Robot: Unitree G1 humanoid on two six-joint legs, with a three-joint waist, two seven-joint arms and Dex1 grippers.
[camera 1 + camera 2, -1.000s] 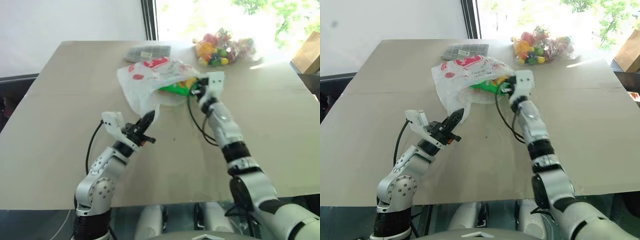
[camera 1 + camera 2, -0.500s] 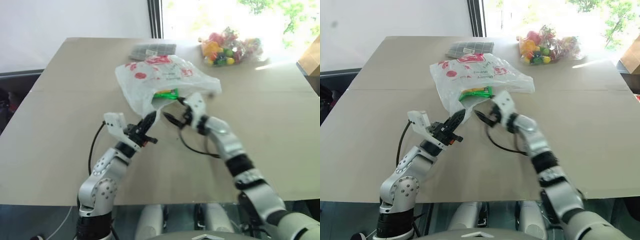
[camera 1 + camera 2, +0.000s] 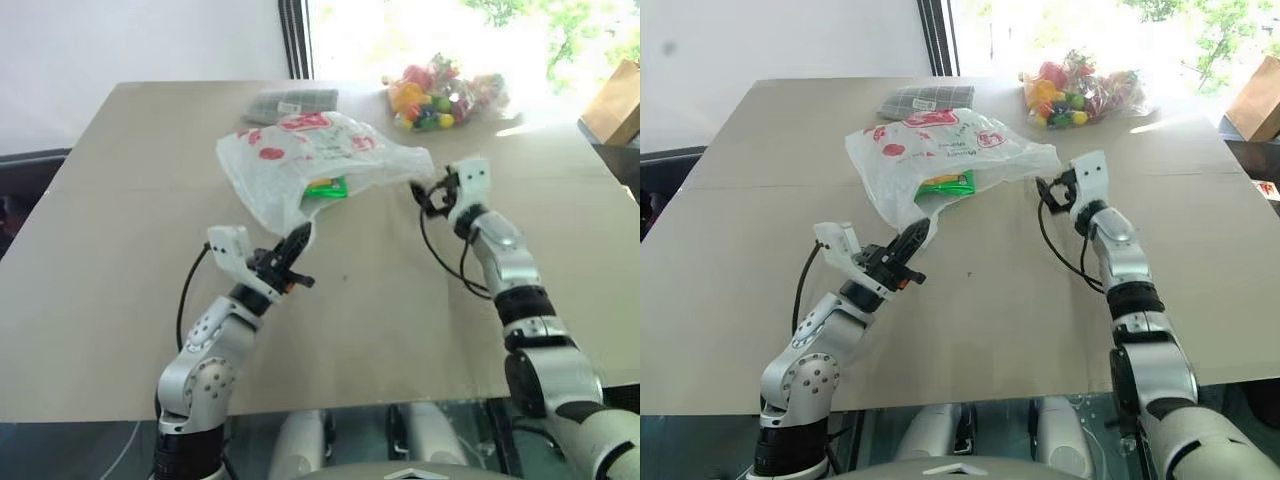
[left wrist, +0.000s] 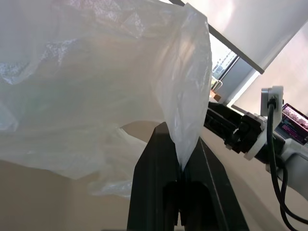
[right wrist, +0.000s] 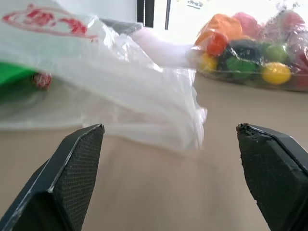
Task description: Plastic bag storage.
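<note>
left gripper point(image 3: 298, 241) clenched on plastic bag's point(image 3: 310, 160) near corner — right gripper point(image 3: 424, 190) released, just right of bag.

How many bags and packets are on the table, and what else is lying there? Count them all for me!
Big white plastic bag: 1
Clear bag of colourful sweets: 1
Green snack packet inside the plastic bag: 1
Flat dark checked thing at the far edge: 1
Total: 4
</note>
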